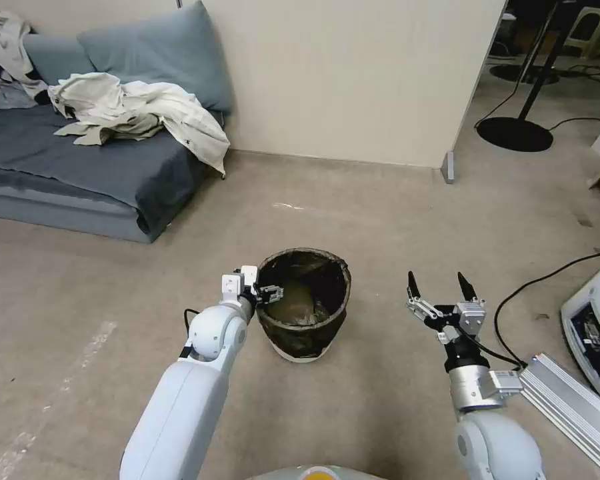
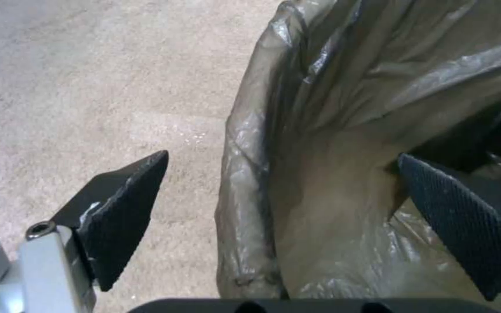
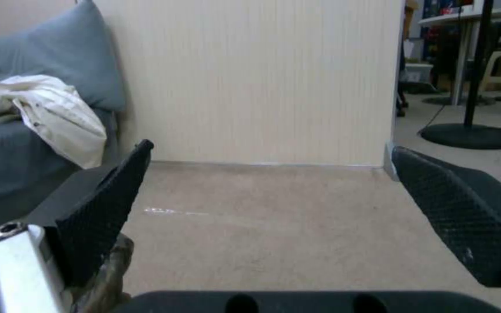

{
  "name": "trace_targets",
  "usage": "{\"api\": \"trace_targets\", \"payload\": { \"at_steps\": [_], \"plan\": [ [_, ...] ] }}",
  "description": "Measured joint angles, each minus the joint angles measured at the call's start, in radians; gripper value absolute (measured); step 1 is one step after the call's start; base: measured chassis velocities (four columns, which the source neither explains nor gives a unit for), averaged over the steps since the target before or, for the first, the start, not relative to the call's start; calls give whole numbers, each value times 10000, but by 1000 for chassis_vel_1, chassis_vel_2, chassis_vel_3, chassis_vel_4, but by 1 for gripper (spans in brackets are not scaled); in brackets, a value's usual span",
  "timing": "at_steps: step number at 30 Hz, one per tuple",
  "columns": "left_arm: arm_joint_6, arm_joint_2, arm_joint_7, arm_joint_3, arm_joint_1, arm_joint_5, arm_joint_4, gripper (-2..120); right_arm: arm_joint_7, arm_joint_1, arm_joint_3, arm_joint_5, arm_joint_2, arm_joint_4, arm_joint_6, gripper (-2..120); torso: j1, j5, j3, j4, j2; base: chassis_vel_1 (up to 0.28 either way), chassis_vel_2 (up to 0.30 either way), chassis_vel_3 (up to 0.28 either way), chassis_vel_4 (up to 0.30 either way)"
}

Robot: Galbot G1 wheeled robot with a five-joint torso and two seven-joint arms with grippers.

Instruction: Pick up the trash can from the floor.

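The trash can stands upright on the floor in front of me, a small round bin with a dark crinkled bag folded over its rim. My left gripper is open at the can's left rim. In the left wrist view the bagged rim runs between the open left gripper's two black fingers, one outside over the floor and one inside the can. To the can's right my right gripper hangs open above the floor, fingers pointing forward, apart from the can.
A grey sofa with cushions and a cream garment stands at the back left. A beige wall panel rises behind. Cables, a white device and a metal rail lie at the right. A black stand base sits far right.
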Motion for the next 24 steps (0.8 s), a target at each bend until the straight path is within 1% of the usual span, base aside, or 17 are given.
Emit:
{"api": "trace_targets", "payload": {
  "at_steps": [6, 11, 15, 17, 18, 21, 22, 23, 24],
  "plan": [
    [310, 10, -49, 18, -36, 46, 58, 96, -8, 12, -4, 0, -1, -28, 28, 100, -1, 2, 0, 0, 0, 0, 0, 0, 0],
    [369, 3, -56, 34, -40, 74, 88, 95, -12, 31, -8, 1, -3, -48, 39, 100, 0, 1, -1, 1, 1, 0, 0, 0, 0],
    [376, -2, -50, 32, 24, 81, 45, 91, -12, 43, -14, 4, -6, -50, 46, 100, 0, 1, -1, 0, 1, 0, 0, 0, 0],
    [386, 2, 44, 7, 110, 77, -74, 82, -12, 49, -15, 7, -14, -51, 48, 100, -1, -3, 0, -1, 1, 0, 0, 0, 0],
    [392, 6, 82, -7, 145, 72, -126, 76, -12, 53, -14, 8, -17, -51, 49, 100, 0, -4, 1, -2, 1, 0, 0, 0, 0],
    [399, 8, 106, -29, 174, 64, -163, 69, -12, 55, -16, 9, -19, -51, 49, 100, 0, -4, 1, -3, 0, 0, 0, 0, 0],
    [405, 11, 128, -56, 211, 48, -200, 61, -12, 62, -25, 10, -20, -50, 49, 100, 0, -4, 1, -3, 0, 0, 0, 0, 0],
    [408, 15, 143, -78, 247, 38, -236, 57, -12, 65, -33, 10, -20, -50, 49, 100, 0, -4, 2, -2, 0, 0, 0, 0, 0],
    [408, 15, 143, -78, 247, 38, -236, 57, -12, 65, -33, 10, -20, -50, 49, 100, 0, -4, 2, -2, 0, 0, 0, 0, 0]
  ]
}}
